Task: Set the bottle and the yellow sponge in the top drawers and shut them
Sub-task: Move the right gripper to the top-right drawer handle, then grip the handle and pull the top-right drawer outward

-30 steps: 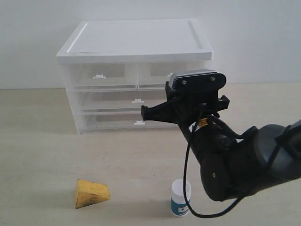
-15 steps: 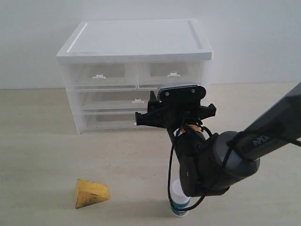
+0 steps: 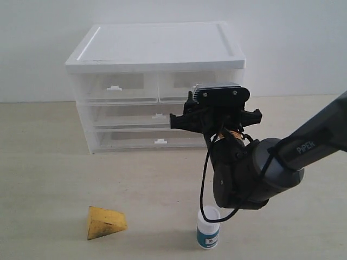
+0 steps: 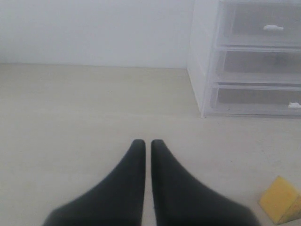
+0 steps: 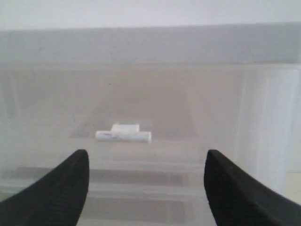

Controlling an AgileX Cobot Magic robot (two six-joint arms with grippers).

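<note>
- Right pincer [image 5: 146, 157]: the jaws stand wide apart and empty, facing the white tab handle [image 5: 123, 135] of what looks like the right top drawer [image 5: 235, 103]. You appear to be at the drawer-opening step.
- Left pincer [image 4: 145, 142]: the jaws are pressed together with nothing between them, above the bare counter [image 4: 70, 117].
- Bottle [image 3: 208, 230]: it stands upright by the counter's near edge. The yellow sponge [image 3: 104, 222] lies well apart from it along that edge. Both top drawers [image 3: 116, 86] are shut.
- Next move: bring the jaws around the tab, close them, then pull straight out.

White letters reading "PiPER" run along the dark grey upper link of the right robot arm [image 3: 307, 147]. The small squat white-capped bottle with a blue-teal label [image 3: 207, 234] carries white print, but it is too small to read.
</note>
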